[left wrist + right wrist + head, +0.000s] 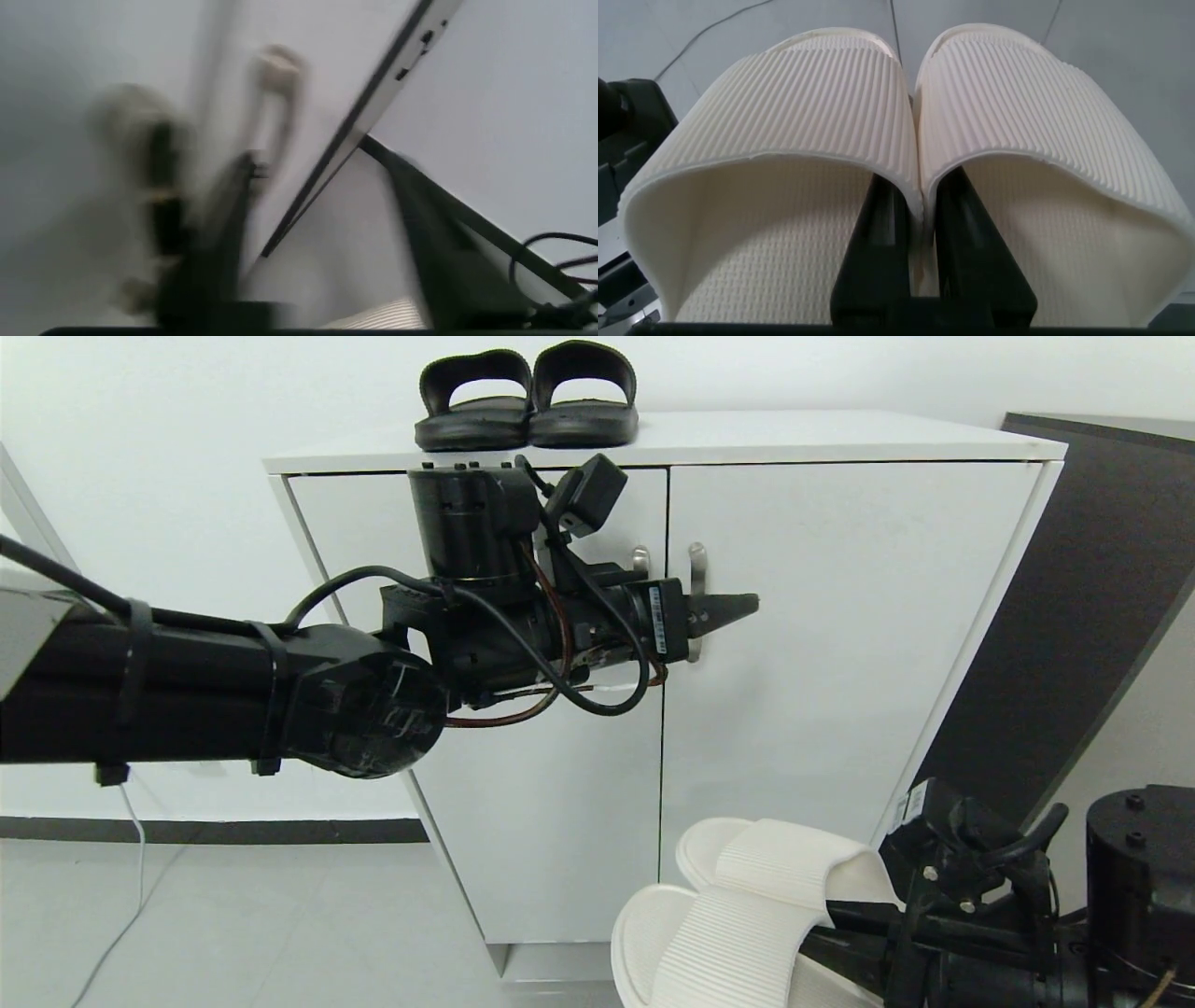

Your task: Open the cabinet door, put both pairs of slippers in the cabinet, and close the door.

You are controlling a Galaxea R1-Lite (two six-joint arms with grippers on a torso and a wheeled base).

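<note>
Two pairs: the black slippers (527,397) sit side by side on top of the cabinet (840,439), toward its left end. The white slippers (738,915) are held low in front of the cabinet, below its right door (822,663).
Doors: both the right door and the left door (541,803) lie flush and shut, so the opening step is not yet done.
Left tool: the left tool (724,609) is level with the handle (696,560) of the right door, its tips reaching just past the bar. The left wrist view is smeared, but the tips are spread.
Why there: the handle is the only purchase on a flat door, so the arm likely lines up here for a pull.
Right tool: the right tool (920,215) has one finger inside each slipper and pinches their two touching inner walls together. That one grip carries the whole pair.
Why held low: kept below the handle and off the floor (233,915), the white slippers stay ready to go in. They may sit in the door's swing path.
Next need: a firm hold on the handle and an outward pull that follows the hinge arc.
</note>
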